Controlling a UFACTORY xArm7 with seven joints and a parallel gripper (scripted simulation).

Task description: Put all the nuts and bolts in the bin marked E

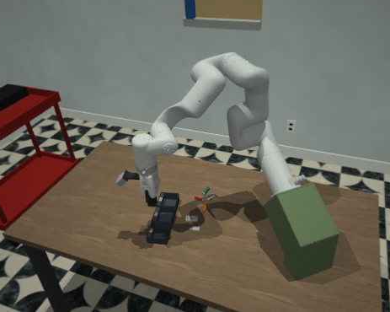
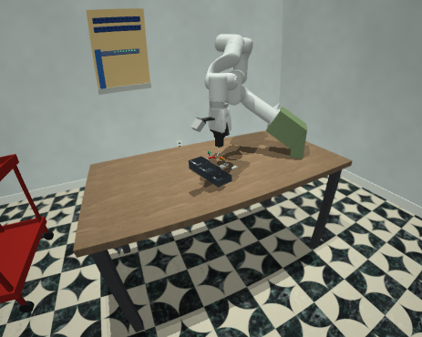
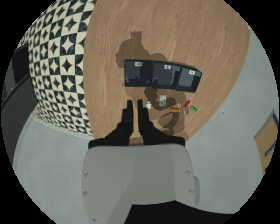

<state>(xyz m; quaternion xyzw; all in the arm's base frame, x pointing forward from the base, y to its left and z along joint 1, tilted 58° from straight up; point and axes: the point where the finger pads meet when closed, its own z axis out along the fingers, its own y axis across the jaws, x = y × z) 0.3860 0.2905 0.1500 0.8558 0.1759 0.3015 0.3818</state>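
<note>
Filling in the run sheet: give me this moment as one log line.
hand: partly open, holding nothing | position: above table, beside bin row | small parts: on table beside bins

Arm folded over, wrist vertical, gripper (image 3: 134,123) partly open, empty

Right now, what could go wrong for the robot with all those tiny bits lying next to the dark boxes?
The gripper is partly open with nothing in it, raised beside the row of bins, with a gap between its fingers for a small part. The small parts lie close together, so it might grab the wrong one or knock its neighbours. Coming down so near the bins, it could also bump them.
</note>
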